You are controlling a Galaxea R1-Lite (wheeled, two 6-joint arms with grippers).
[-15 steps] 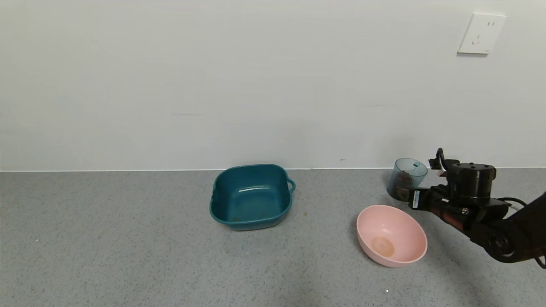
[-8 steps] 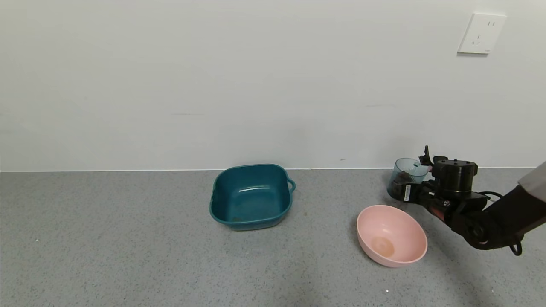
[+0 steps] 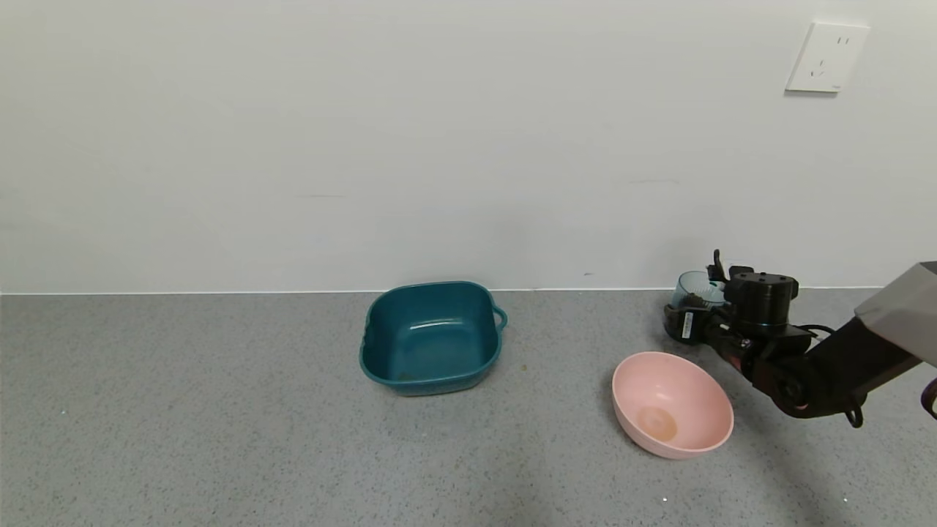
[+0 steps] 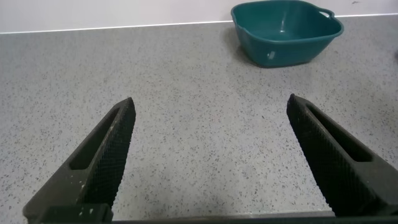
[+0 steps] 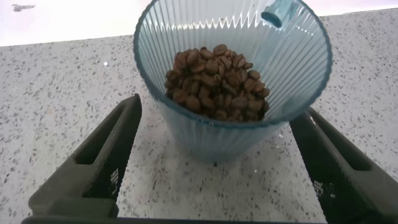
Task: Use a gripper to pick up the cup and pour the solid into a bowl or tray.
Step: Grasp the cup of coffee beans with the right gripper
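One ribbed grey-blue cup [image 5: 231, 74], brown pellets [image 5: 216, 81] inside; right gripper [image 5: 217, 168] jaws wide.

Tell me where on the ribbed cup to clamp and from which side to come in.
Clamp the cup across its ribbed lower wall, coming in level from the side, as the right pincer is. It stands upright holding the pellets, fingers open on both sides, apart from it.
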